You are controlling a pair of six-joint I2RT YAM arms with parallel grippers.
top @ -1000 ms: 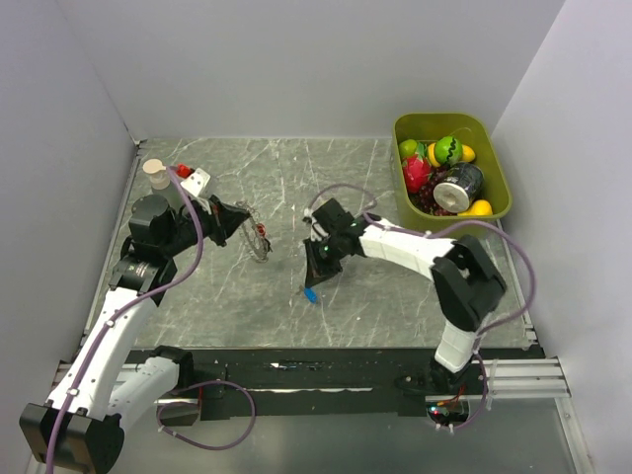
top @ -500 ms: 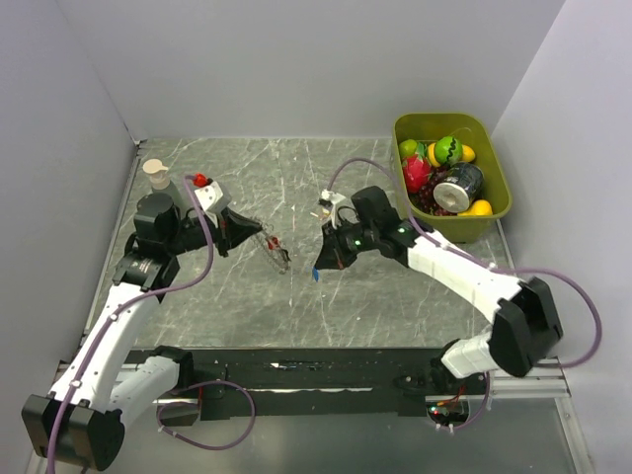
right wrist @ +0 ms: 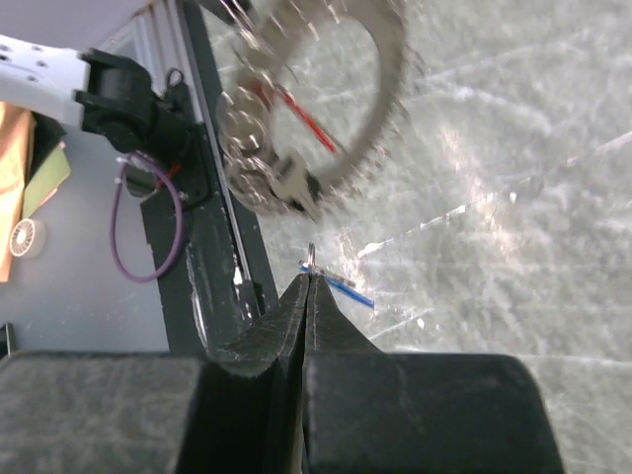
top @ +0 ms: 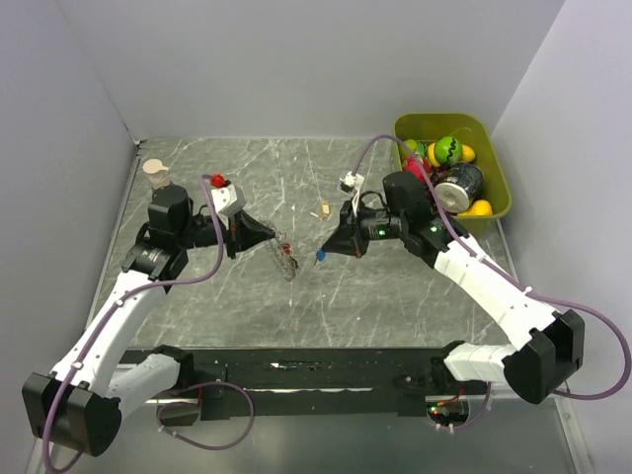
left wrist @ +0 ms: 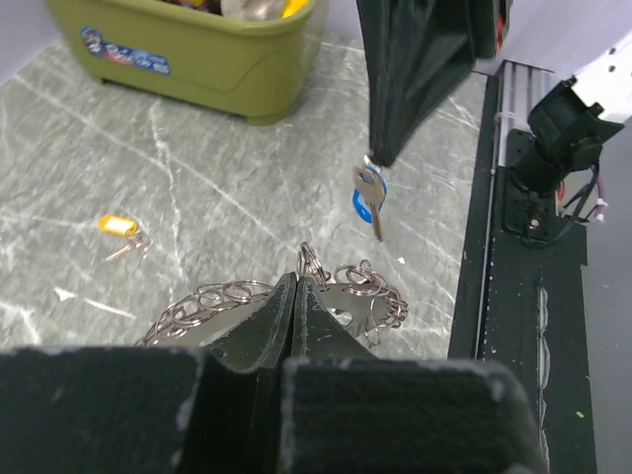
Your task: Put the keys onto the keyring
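My left gripper (top: pixel 271 235) is shut on the keyring (top: pixel 285 255), a thin metal ring fringed with small silvery rings, held off the table. In the left wrist view the keyring (left wrist: pixel 367 297) sticks out past the closed tips (left wrist: pixel 296 282). My right gripper (top: pixel 328 251) is shut on the small ring of a blue-headed key (top: pixel 319 259), which hangs just right of the keyring. The blue key also shows in the left wrist view (left wrist: pixel 367 203) and the right wrist view (right wrist: pixel 342 282). There the keyring (right wrist: pixel 387 118) with its red tag (right wrist: pixel 301 111) is blurred ahead. A tan-headed key (top: pixel 324 208) lies on the table.
A green bin (top: pixel 493 150) of toy fruit and a can stands at the back right, close behind my right arm. A small cup (top: pixel 155 173) stands at the back left. A black strip (top: pixel 296 370) runs along the near table edge. Walls close three sides.
My right gripper has picked the blue key up off the table and carried it up and right. My left gripper has swung right with the keyring, so the two now nearly meet.
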